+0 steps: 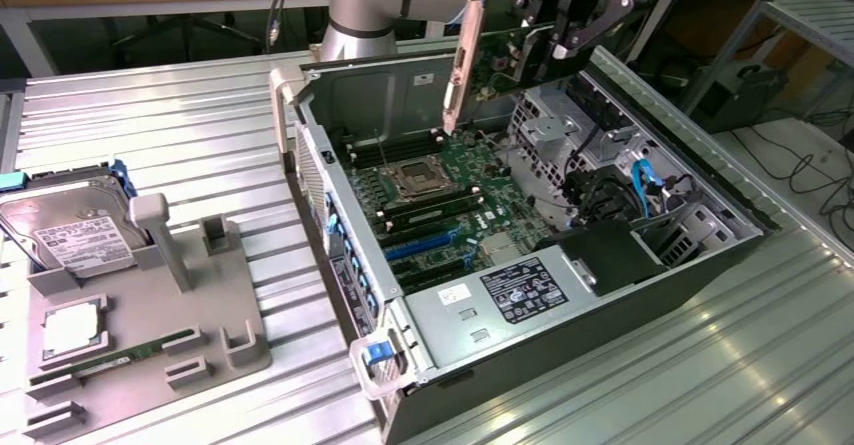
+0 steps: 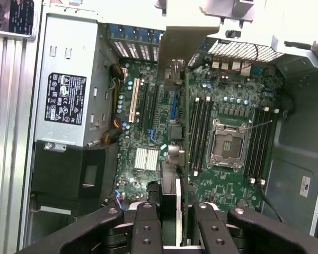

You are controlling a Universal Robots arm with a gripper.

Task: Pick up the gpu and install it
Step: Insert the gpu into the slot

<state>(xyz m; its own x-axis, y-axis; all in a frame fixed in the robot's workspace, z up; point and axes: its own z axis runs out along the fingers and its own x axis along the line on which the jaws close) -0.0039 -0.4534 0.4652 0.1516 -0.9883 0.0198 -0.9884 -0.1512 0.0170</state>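
Ribbed metal table [image 1: 160, 115] is supporting the work. Gripper [image 1: 558, 35] jaws are clamping the gpu [image 1: 469, 55], which is hanging on edge above the motherboard [image 1: 441, 195] inside the open case [image 1: 534, 365]. Well apart, a drive [image 1: 74, 235] is resting on a tray [image 1: 200, 315].

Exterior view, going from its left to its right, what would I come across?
From its left: hard drive → pale handle on the computer case → gpu, held up by the gripper → blue cables.
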